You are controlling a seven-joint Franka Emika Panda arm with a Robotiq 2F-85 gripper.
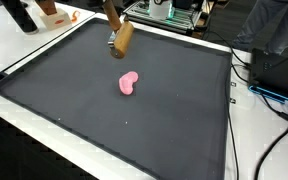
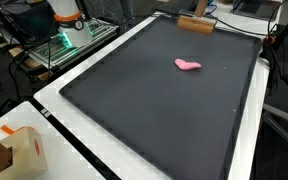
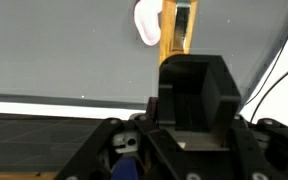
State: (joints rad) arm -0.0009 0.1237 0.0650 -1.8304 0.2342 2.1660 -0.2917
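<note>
Gripper [image 3: 184,72] holds wooden roller [image 3: 176,32], lengthwise toward pink piece [image 3: 144,22] (wrist view).

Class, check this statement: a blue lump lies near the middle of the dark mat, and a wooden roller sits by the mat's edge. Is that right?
Not quite. The lump is pink, not blue, as both exterior views show. It lies near the middle of the dark mat, but the wooden roller is held up in the gripper.
</note>
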